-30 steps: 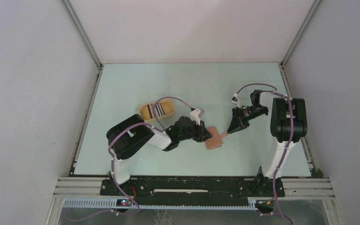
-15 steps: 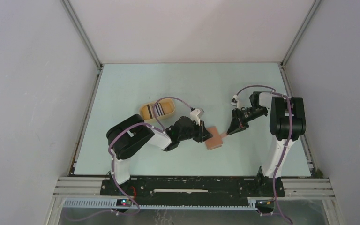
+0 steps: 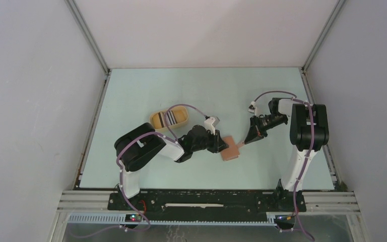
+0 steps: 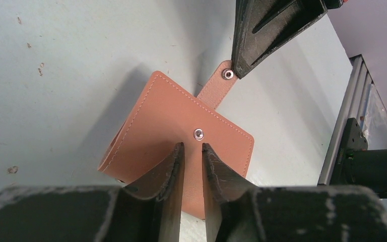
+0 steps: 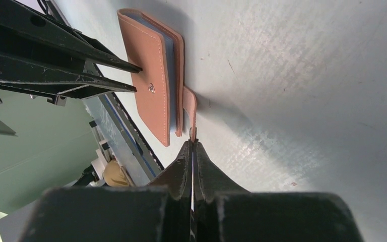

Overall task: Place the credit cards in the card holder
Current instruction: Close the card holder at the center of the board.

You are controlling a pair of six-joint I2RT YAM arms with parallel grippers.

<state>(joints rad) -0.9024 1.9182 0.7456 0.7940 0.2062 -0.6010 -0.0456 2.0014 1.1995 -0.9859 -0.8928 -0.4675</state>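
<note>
The card holder (image 3: 230, 153) is a reddish-brown wallet lying closed on the table, its blue-grey inside showing at the edge in the right wrist view (image 5: 153, 75). My left gripper (image 4: 193, 146) is almost shut, with a narrow slit between the fingers. Its tips rest on the wallet's cover (image 4: 171, 116) just below the snap stud (image 4: 198, 133), with nothing between them. My right gripper (image 5: 191, 143) is shut on the end of the wallet's tab (image 5: 190, 108) and holds it out to the right. The credit cards (image 3: 171, 118) stand dark and pale in the yellow tray.
The yellow oval tray (image 3: 156, 120) sits behind my left arm, left of the wallet. The two grippers (image 3: 222, 145) (image 3: 245, 141) meet at the wallet from opposite sides. The table's metal front rail (image 4: 350, 101) runs close on the near side.
My right gripper has just shut on the tab. The wallet and my left gripper have not moved.
</note>
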